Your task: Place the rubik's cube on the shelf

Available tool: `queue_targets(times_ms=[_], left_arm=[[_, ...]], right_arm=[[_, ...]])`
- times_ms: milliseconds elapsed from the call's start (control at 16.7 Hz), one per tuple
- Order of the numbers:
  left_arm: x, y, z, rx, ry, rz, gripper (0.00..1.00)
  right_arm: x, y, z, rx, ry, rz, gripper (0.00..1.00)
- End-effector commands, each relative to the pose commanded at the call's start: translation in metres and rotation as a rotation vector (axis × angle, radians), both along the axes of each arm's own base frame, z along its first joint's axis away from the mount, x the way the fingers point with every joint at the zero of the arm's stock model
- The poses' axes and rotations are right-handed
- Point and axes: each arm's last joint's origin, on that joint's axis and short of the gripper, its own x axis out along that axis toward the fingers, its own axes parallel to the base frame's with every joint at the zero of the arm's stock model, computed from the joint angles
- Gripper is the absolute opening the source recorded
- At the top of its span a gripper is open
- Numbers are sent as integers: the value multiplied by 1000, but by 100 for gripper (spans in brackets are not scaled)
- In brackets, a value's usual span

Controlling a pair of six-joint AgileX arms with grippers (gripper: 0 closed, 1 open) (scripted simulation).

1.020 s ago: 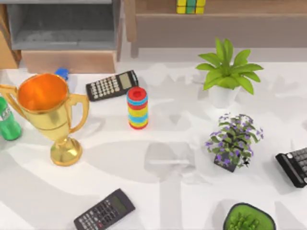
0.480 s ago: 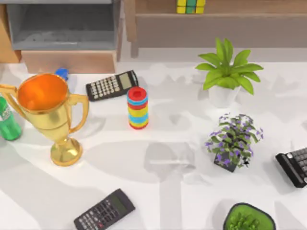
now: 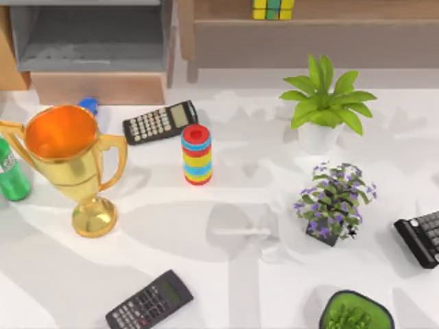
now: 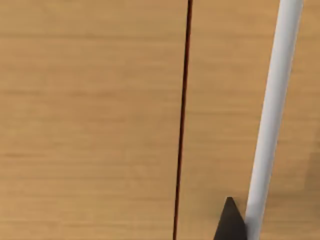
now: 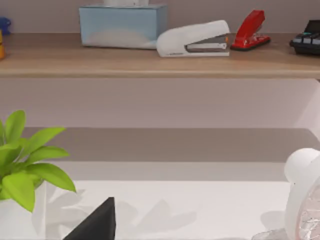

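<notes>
**Cube on the shelf board, both arms out of the top view**

Where the top view's upper edge cuts across the wooden furniture, the rubik's cube [image 3: 273, 9] sits on the shelf [image 3: 322, 27], a little right of centre, its yellow and green tiles partly cropped by the frame. The shelf's upright [image 3: 185, 31] stands at the board's left end, and left of that lies the grey-lined box compartment [image 3: 89, 38].

On the white table [image 3: 240, 274] below, the ring stack [image 3: 197, 155] stands upright near the middle, with a calculator [image 3: 160, 122] just to its upper left. A gold trophy [image 3: 72, 161] fills the left side, a green bottle [image 3: 10, 171] at the left edge beside it. A leafy potted plant [image 3: 324, 103] stands at right of centre, a purple-flowered plant [image 3: 334, 200] below it, a second calculator [image 3: 149, 300] near the bottom edge.

The left wrist view faces a light wood surface [image 4: 90, 120] close up, with one dark fingertip [image 4: 230, 220] of the left gripper at the bottom; whether it is wide or narrow I cannot tell.

The right wrist view looks at a shelf board carrying a white stapler [image 5: 194, 39], a red stapler [image 5: 251, 30] and a blue box [image 5: 122, 25]; one dark fingertip [image 5: 97, 222] of the right gripper shows at the bottom, its spread likewise impossible to tell.
</notes>
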Motion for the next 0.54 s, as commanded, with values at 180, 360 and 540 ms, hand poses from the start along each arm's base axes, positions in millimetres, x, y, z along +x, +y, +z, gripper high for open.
queue_targets(times_ms=[180, 360, 540], left_arm=[[0, 0, 0, 0, 0, 0, 98], [0, 0, 0, 0, 0, 0, 100], [0, 0, 0, 0, 0, 0, 100]], right_arm=[[0, 0, 0, 0, 0, 0, 100], [0, 0, 0, 0, 0, 0, 100], [0, 0, 0, 0, 0, 0, 100]])
